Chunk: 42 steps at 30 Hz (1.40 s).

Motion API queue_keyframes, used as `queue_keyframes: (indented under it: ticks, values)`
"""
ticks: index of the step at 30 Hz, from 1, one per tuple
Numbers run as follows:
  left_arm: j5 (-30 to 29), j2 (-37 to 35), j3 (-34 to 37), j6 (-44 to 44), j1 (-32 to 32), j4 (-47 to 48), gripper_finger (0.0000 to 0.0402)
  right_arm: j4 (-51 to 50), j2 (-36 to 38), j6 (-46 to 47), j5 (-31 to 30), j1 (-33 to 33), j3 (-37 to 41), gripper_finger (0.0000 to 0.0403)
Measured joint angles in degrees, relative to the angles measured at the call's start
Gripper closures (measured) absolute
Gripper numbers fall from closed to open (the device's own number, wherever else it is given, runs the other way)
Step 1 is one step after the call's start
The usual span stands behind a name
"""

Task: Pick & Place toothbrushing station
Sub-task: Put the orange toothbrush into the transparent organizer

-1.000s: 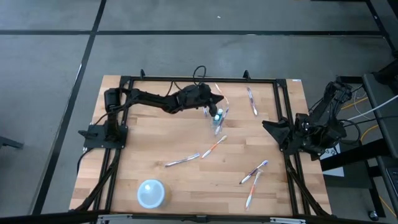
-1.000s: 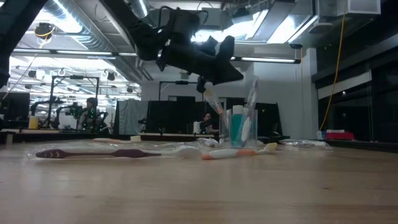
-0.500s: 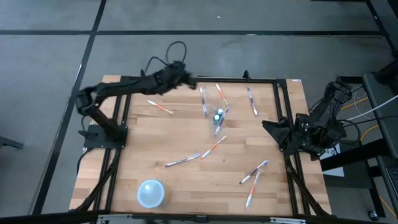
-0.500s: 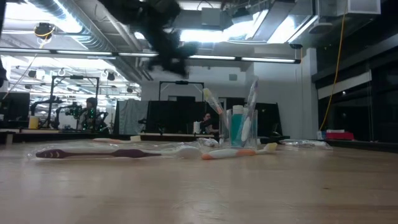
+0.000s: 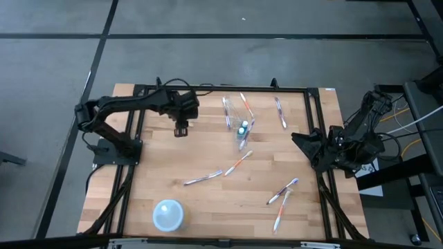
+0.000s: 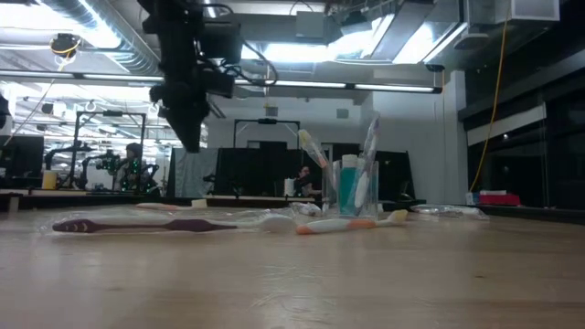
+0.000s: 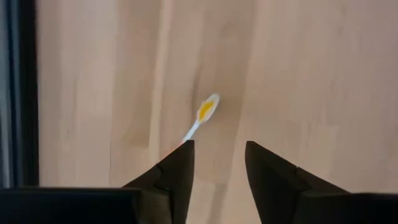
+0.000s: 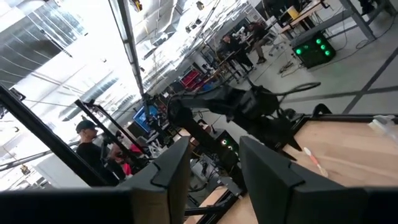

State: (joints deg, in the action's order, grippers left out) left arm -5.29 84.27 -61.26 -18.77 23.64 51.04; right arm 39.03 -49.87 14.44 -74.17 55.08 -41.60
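Left gripper (image 5: 181, 129) over the table's far-left area, pointing down, fingers spread with nothing between them; left wrist view shows a yellow-bristled toothbrush (image 7: 200, 117) lying flat on the wood right under the gap, mostly hidden in the high view by the gripper itself. Low view puts the same gripper (image 6: 188, 137) well above the table surface, so hovering, not touching. Clear cup (image 5: 243, 128) upright near the table's far middle, teal tube (image 6: 348, 187) and a few brushes standing in it; tube and cup contents readable in the low and high views. High view alone shows the scatter: loose brushes beside the cup at the far edge, an orange brush (image 5: 238, 163) and a purple one (image 5: 203, 178) mid-table, another pair (image 5: 282, 192) near the right side. Pale blue bowl (image 5: 168, 214) at the near edge, well apart from the cup. Right gripper (image 5: 302, 143) parked at the table's right edge, fingers spread and empty per right wrist view (image 8: 211, 163).
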Motion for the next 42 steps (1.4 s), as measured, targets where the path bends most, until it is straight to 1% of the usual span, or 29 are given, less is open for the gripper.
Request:
queue_keyframes:
  ticks: [4,6,8,12,14,16,20,23,27,34,38,40,42]
  values:
    - [2.92,0.0,3.26,-11.32,-0.3,-5.27,0.0246,0.0,-0.62,-0.09,0.04,-0.38,0.0,0.0261]
    - [4.35,0.0,4.85,-13.91,-0.22,-8.34,0.0243,0.37,-1.05,0.18,0.04,-0.38,0.0,0.0261]
    - [5.1,0.0,6.42,-15.43,-0.05,-8.78,0.024,0.45,-1.61,0.8,0.07,-0.37,0.0,0.0261]
    - [5.73,0.67,8.79,-15.13,0.77,-10.56,0.024,0.89,-2.83,1.44,-0.5,-0.36,0.0,0.0261]
    - [4.19,1.22,9.67,-14.49,1.27,-13.08,0.024,0.85,-3.23,1.79,-1.0,-0.36,0.0,0.0261]
    - [3.93,2.26,9.71,-13.56,1.72,-16.98,0.024,0.87,-3.32,2.1,-1.31,-0.36,0.0,0.0261]
    - [4.18,6.05,9.71,-13.06,2.3,-19.29,0.024,1.02,-3.32,3.1,-1.27,-0.23,0.0,0.0261]
    - [4.62,9.4,9.74,-13.29,2.4,-18.96,0.024,1.51,-3.32,3.25,-1.29,0.32,0.0,0.0261]
    - [3.65,12.47,9.77,-13.5,2.38,-20.67,0.0245,1.54,-3.32,4.49,-1.45,0.87,0.0,0.0261]
    - [3.83,12.98,9.66,-13.53,2.42,-20.47,0.0285,1.56,-3.32,4.65,-1.47,0.91,0.0,0.0261]
    - [4.87,12.98,9.66,-13.32,3.5,-20.04,0.031,1.53,-3.32,4.56,-1.49,0.91,0.0,0.0261]
    - [4.57,13.0,9.66,-12.8,4.15,-20.27,0.0332,1.53,-3.32,4.39,-1.49,0.91,0.0,0.0261]
    - [4.22,13.05,9.66,-12.07,4.97,-20.62,0.0366,1.51,-3.32,4.33,-1.49,0.91,0.0,0.0261]
